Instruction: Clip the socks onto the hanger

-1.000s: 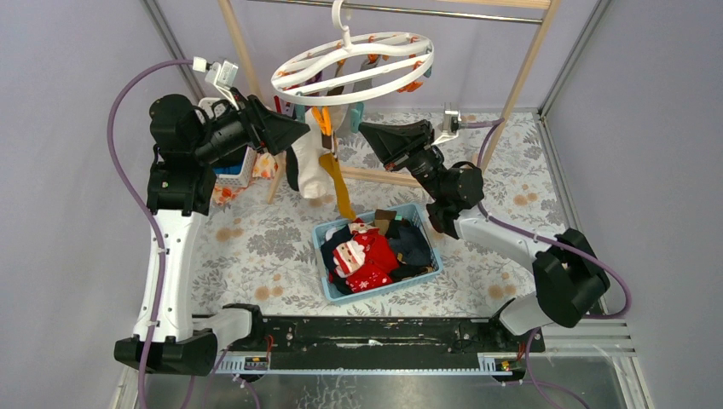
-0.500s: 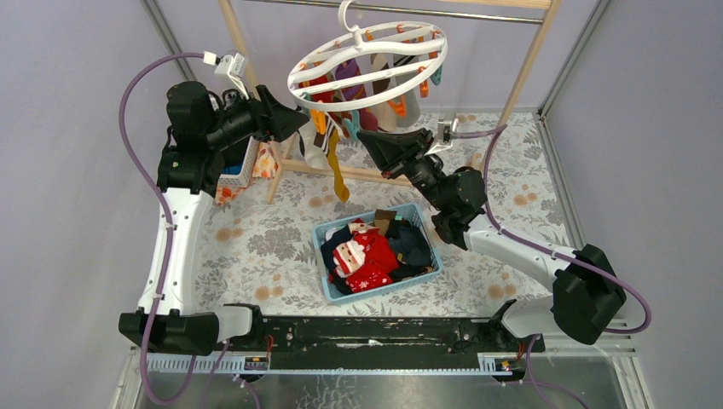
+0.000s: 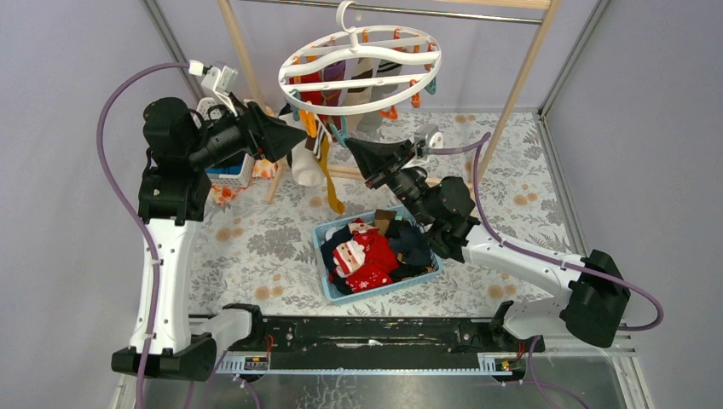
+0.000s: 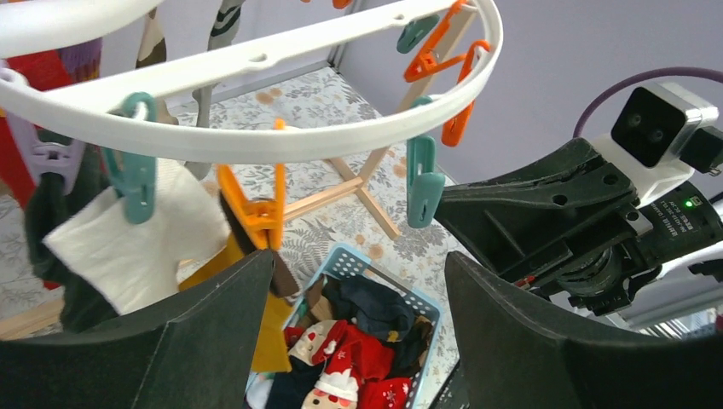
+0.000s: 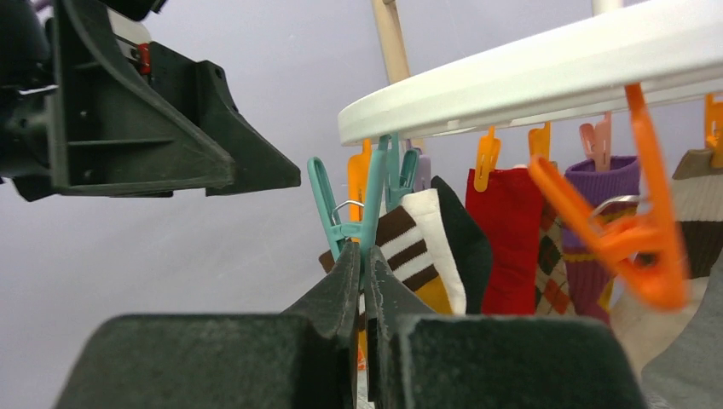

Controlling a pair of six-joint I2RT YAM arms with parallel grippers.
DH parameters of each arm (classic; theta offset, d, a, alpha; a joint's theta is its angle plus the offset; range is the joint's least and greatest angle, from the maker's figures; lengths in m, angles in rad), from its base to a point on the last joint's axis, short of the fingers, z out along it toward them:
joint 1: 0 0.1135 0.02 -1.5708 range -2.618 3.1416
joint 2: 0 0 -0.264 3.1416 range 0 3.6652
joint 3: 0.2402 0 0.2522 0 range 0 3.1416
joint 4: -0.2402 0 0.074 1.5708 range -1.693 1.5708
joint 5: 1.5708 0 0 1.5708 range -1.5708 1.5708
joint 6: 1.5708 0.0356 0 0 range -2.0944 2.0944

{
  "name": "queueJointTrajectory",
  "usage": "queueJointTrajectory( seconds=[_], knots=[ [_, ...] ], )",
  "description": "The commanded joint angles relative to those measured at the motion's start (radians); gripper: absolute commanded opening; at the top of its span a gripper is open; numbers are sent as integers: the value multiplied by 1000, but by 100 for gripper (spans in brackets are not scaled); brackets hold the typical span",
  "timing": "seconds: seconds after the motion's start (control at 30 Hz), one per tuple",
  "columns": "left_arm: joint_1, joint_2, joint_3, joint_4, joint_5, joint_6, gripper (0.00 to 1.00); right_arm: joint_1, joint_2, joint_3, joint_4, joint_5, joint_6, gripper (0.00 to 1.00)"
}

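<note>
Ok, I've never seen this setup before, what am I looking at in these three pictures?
Two robot arms stand at a floral-cloth table. The wide picture looks down from above and behind; the other two come from wrist cameras. On the table sits a blue basket of socks. A round white hanger with orange and teal clips hangs above, several socks already clipped. The left end effector is open, empty. The right end effector is shut, tips at a teal clip.

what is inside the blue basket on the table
A heap of socks fills the blue basket: red socks with white patterns on top, dark navy ones beside them. Anything beneath that top layer is covered.
</note>
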Motion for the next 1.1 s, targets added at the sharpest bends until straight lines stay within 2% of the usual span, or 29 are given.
queueJointTrajectory(
  seconds=[0.0, 0.3, 0.5, 0.77, 1.0, 1.07],
  knots=[
    [-39, 6, 1, -30, 57, -8, 81, 66, 13, 80, -11, 140, -166, 0],
    [-161, 99, 72, -31, 38, -16, 81, 107, 46, 139, -58, 188, -225, 0],
    [-181, 141, 108, 5, -8, -31, 79, 112, 46, 138, -63, 186, -228, 0],
    [-180, 154, 69, 94, -73, -65, 69, 113, 45, 135, -65, 177, -224, 0],
    [-181, 177, 52, 137, -89, -71, 56, 114, 41, 131, -67, 164, -169, 0],
    [-181, 178, 45, 142, -84, -73, 51, 114, 37, 128, -70, 162, -131, 3]
  ],
)
